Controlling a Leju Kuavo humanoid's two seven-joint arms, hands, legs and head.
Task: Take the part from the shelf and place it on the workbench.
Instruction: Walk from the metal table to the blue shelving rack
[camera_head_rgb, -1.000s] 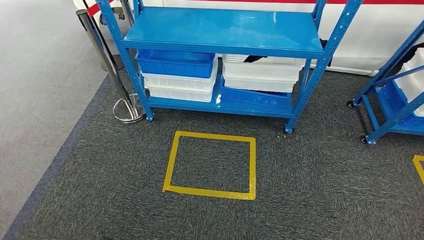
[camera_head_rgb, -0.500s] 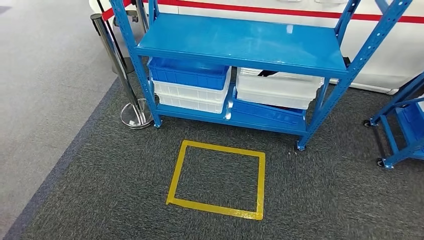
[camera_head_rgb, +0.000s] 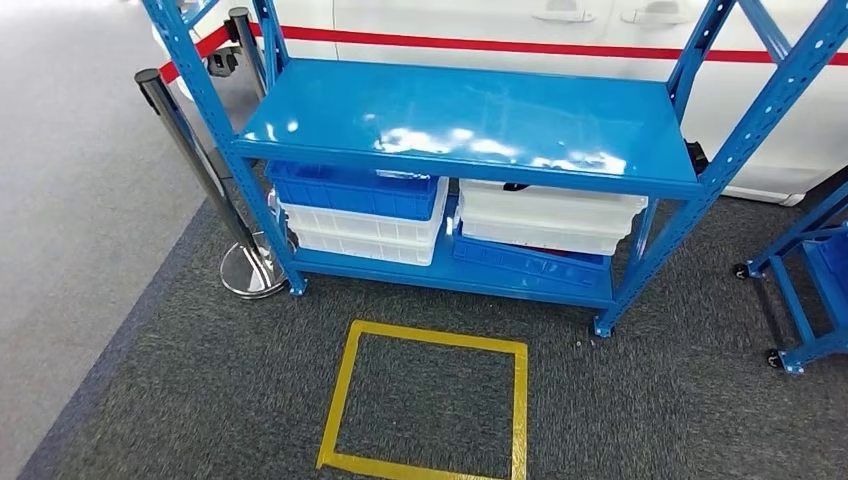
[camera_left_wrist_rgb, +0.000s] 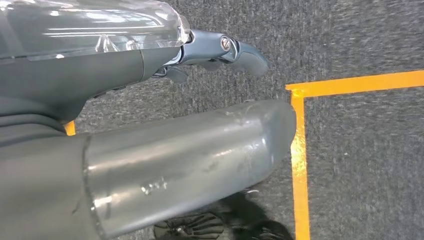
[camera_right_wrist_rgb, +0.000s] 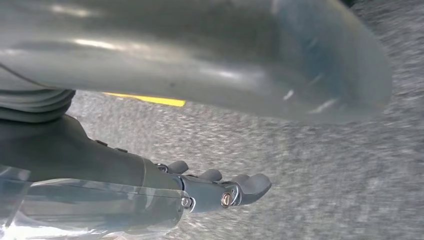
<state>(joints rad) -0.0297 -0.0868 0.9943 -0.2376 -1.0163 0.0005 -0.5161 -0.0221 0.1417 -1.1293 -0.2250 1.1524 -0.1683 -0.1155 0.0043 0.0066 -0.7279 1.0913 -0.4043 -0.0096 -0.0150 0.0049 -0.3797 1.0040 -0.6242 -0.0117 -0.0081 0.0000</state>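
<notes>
A square of yellow tape (camera_head_rgb: 424, 408) marks the dark grey carpet (camera_head_rgb: 650, 400). A chrome stanchion (camera_head_rgb: 205, 180) stands on the carpet's edge — its round base (camera_head_rgb: 250, 272) beside paler grey floor (camera_head_rgb: 70, 200). Behind runs a white car's side with a red stripe (camera_head_rgb: 480, 44).

The grey left hand (camera_left_wrist_rgb: 200, 100) hangs empty, fingers apart; the grey right hand (camera_right_wrist_rgb: 210, 125) likewise, thumb apart from fingers.

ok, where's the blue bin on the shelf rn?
Head view: the blue bin sits on the left of the shelf's lower level, atop two stacked white bins, near the chrome post.
</notes>
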